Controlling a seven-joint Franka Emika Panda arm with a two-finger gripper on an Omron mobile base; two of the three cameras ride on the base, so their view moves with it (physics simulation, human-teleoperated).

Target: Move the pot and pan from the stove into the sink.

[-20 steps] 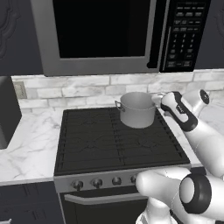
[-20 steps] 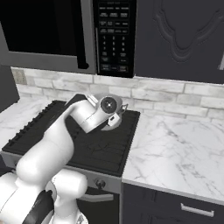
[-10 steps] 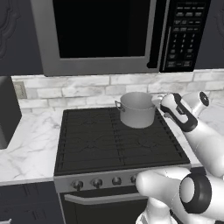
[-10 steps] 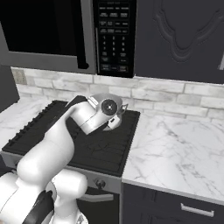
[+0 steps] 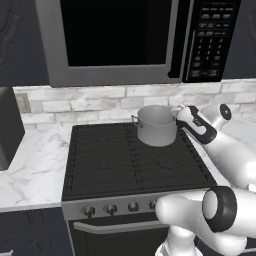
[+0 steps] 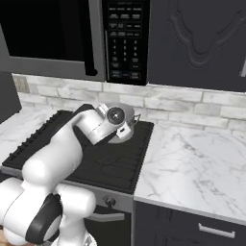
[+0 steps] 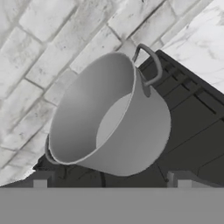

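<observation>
On the black stove [image 5: 125,165] under a microwave [image 5: 135,40], marble counters either side, the pot [image 5: 156,125], fingers [image 7: 183,178] spread wide beside it

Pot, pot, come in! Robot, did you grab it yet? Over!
Gripper open, short of the pot. Pot upright on the stove, not held. Nothing between them.

One pot [image 5: 156,125] on one stove [image 5: 115,165]. Two side handles on the pot. Four knobs [image 5: 111,208] visible along the steel front in the left base view. One microwave [image 5: 120,40] above, with one keypad [image 5: 206,42]. One claw [image 7: 112,181], with two fingertips [image 7: 41,180].
</observation>
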